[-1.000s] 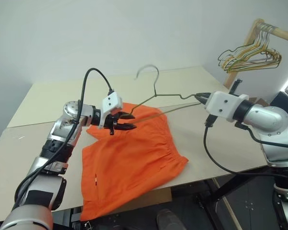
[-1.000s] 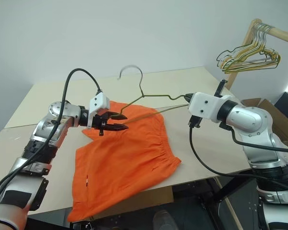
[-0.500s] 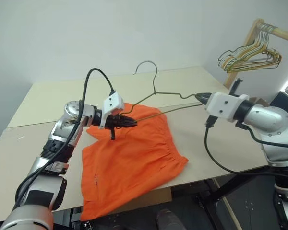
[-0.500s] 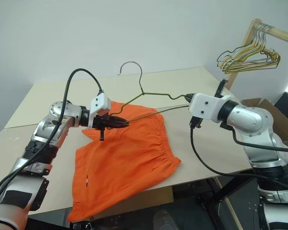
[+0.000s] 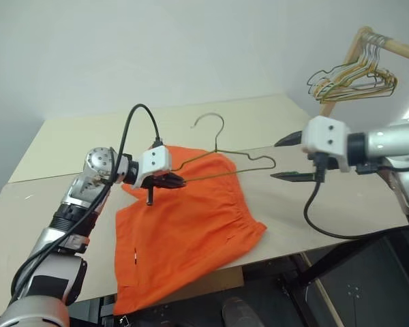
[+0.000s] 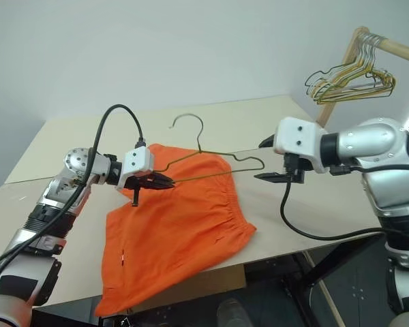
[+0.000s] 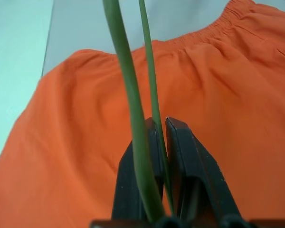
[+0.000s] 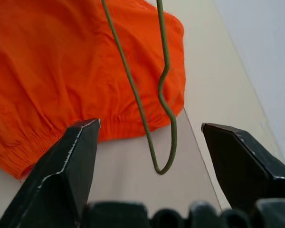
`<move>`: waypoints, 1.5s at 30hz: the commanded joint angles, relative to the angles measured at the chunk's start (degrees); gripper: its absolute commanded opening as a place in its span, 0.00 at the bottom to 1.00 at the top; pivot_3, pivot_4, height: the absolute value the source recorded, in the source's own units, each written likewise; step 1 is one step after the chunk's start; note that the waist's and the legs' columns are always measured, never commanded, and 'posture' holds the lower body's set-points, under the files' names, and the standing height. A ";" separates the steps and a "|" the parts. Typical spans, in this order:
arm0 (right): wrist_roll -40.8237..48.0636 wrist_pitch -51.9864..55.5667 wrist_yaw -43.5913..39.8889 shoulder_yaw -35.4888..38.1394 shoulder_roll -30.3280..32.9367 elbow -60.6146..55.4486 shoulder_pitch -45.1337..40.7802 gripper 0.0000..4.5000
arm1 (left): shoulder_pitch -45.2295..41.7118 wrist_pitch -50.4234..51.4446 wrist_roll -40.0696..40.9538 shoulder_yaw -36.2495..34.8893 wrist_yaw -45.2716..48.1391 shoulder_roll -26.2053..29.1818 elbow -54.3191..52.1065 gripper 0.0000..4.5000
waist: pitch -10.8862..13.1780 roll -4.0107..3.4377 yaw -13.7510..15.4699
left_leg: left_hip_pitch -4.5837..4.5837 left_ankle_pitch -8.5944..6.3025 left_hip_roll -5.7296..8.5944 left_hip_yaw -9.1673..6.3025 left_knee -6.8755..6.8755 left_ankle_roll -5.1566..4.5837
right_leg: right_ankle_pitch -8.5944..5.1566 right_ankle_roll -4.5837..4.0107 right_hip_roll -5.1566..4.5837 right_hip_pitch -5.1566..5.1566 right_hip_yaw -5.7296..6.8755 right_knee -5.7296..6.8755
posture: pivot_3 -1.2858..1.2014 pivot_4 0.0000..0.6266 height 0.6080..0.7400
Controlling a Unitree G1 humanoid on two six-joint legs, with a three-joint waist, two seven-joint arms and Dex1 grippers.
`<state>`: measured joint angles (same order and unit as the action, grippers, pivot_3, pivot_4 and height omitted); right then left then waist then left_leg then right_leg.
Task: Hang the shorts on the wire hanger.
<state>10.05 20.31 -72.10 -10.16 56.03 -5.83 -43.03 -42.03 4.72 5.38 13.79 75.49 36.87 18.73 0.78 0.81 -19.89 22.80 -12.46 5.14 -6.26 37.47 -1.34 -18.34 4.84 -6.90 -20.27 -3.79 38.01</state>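
Note:
The orange shorts [image 5: 184,225] lie flat on the table, one leg hanging over the front edge. My left gripper [image 5: 176,181] is shut on the left corner of the thin grey-green wire hanger [image 5: 217,139], and in the left wrist view the wire [image 7: 128,80] runs between the closed fingers [image 7: 180,142]. The hanger stands tilted just above the shorts' waistband end, hook up. My right gripper [image 5: 286,159] is open, and the hanger's right corner [image 8: 166,164] hangs free between its spread fingers, touching neither.
A wooden rail at the far right carries a bunch of yellow, green and grey wire hangers [image 5: 354,75]. The pale table [image 5: 68,143] ends close in front of the shorts and just right of my right gripper. A black cable loops below the right wrist.
My left gripper closed on the hanger's left corner. My right gripper then opened, let go of the right corner and turned. The hanger has sunk a little toward the shorts.

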 commanded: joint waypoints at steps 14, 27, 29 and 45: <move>-15.45 7.13 -7.07 -17.17 -10.74 17.28 -16.40 0.52 | -0.35 -1.49 0.89 -1.22 1.92 0.79 -3.69 0.00 | 0.00 -0.01 0.20 | 0.07 0.00 0.06 -0.01 0.01 -0.01 | 0.00 0.02 -0.08 -0.11 0.00 0.07 | 0.40 0.00 1.00; -13.55 9.52 -9.74 -14.43 -9.61 11.56 -12.33 0.00 | -0.99 -3.29 2.26 -1.59 3.67 0.37 -2.21 0.21 | -0.01 -0.02 0.29 | 0.08 0.00 0.06 -0.04 0.03 -0.01 | 0.00 0.02 -0.08 -0.11 0.02 0.07 | 0.40 0.00 1.00; -12.16 11.08 -10.14 -13.07 -8.38 9.37 -10.18 0.00 | -1.41 -3.74 3.47 -2.18 4.91 0.31 -1.57 0.36 | -0.01 -0.01 0.41 | 0.11 0.00 0.07 -0.05 0.05 -0.01 | 0.00 0.02 -0.09 -0.10 0.02 0.06 | 0.40 0.00 1.00; 12.63 51.19 -1.42 15.94 0.75 -7.80 25.12 0.00 | -2.28 1.16 9.87 -14.16 -5.73 -1.08 0.23 1.00 | -0.02 -0.01 0.78 | 0.27 -0.03 0.07 -0.20 0.28 -0.06 | -0.01 0.04 -0.11 -0.05 0.20 0.06 | 0.40 0.00 1.00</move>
<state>19.35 66.89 -74.89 1.55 57.17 -11.74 -18.05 -44.68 4.43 12.65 1.23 70.54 35.98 22.81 0.77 0.80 -19.11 23.06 -12.49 5.21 -6.46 37.75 -1.40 -18.35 4.88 -7.01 -20.32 -3.59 38.07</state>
